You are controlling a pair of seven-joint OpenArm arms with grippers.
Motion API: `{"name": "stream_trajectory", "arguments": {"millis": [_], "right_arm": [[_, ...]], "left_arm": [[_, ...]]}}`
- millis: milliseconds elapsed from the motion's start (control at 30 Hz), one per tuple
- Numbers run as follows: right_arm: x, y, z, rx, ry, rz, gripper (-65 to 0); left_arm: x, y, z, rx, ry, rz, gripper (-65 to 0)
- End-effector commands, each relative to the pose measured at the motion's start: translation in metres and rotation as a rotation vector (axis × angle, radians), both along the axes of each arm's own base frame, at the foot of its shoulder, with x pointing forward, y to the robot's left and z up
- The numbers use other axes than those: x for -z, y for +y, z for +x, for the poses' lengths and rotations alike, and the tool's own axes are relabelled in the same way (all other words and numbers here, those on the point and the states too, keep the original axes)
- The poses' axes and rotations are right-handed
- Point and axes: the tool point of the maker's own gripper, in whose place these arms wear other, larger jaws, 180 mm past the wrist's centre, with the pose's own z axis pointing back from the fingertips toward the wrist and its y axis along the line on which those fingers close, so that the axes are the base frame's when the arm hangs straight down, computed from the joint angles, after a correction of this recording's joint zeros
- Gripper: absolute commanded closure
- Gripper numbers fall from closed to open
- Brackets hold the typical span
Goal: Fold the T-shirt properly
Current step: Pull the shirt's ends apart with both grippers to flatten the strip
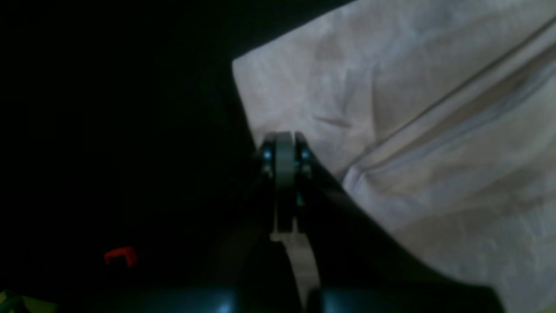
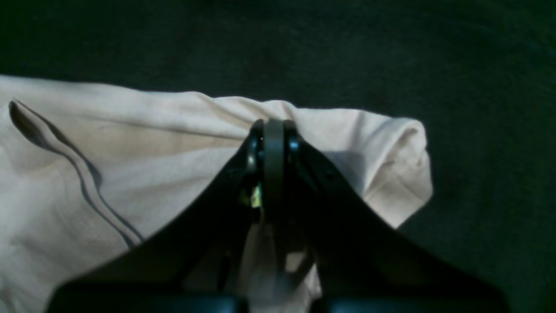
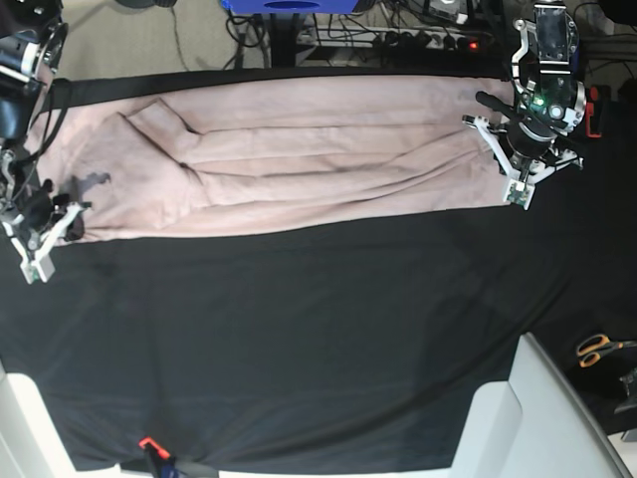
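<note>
Across the far side of the black cloth (image 3: 318,329) lies the T-shirt (image 3: 299,159), folded into a long pale pink band that runs from one arm to the other, creased along its length. At the band's end on the base view's right, the left gripper (image 1: 284,143) sits at the shirt's edge near a corner, jaws fully together; the wrist view shows the fabric (image 1: 391,108) beside and beneath the fingers, but whether any of it is pinched between them I cannot tell. At the other end, the right gripper (image 2: 273,134) is closed tight on a bunched fold of the T-shirt (image 2: 152,143), with cloth puckered around the fingertips and a rolled corner just beside them. Orange-handled scissors (image 3: 600,348) lie well apart from the shirt, near the base view's right edge, and a red clip (image 3: 147,443) sits at the cloth's near edge.
</note>
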Motion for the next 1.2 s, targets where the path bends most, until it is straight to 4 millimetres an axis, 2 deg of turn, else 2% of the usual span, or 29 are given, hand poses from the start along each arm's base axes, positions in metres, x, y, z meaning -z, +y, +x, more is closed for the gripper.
{"name": "stream_trajectory", "arguments": {"millis": [0,133,300,333,467,567,667,867,967,1167], "right_arm": [[-0.01,-0.019,0.009,0.018,-0.014,-0.051,-0.2],[-0.011,-0.027,0.011,0.055,-0.02,-0.078,-0.2],[-0.016,-0.023,0.013,0.042,-0.043,-0.089,0.0],[-0.017,-0.016,0.014,0.038,-0.057,-0.085,0.0],[-0.041,-0.012,0.02,0.006,-0.141,-0.135,0.0],[-0.059,0.003,0.021,-0.023,-0.21,-0.158,0.0],[-0.067,0.014,0.014,-0.048,-0.215,-0.182,0.0],[-0.062,0.026,0.009,-0.046,-0.185,-0.167,0.0],[-0.058,0.028,0.005,-0.051,-0.176,-0.166,0.0],[-0.058,0.027,0.003,-0.047,-0.173,-0.166,0.0]], "left_arm": [[-0.013,0.005,0.013,0.008,-0.046,0.018,0.0],[-0.018,0.006,0.02,0.008,-0.066,0.02,0.0],[-0.03,0.002,0.029,0.018,-0.106,0.022,0.0],[-0.033,0.001,0.031,0.021,-0.115,0.023,0.0],[-0.042,-0.009,0.036,0.024,-0.149,0.004,0.0],[-0.044,-0.016,0.037,0.022,-0.161,-0.008,0.0],[-0.033,-0.014,0.035,0.01,-0.135,-0.021,0.0],[-0.009,-0.005,0.038,-0.025,-0.077,-0.035,0.0],[-0.003,-0.004,0.042,-0.026,-0.086,-0.045,0.0],[0.025,-0.002,0.043,-0.043,-0.066,-0.087,0.0]]}}
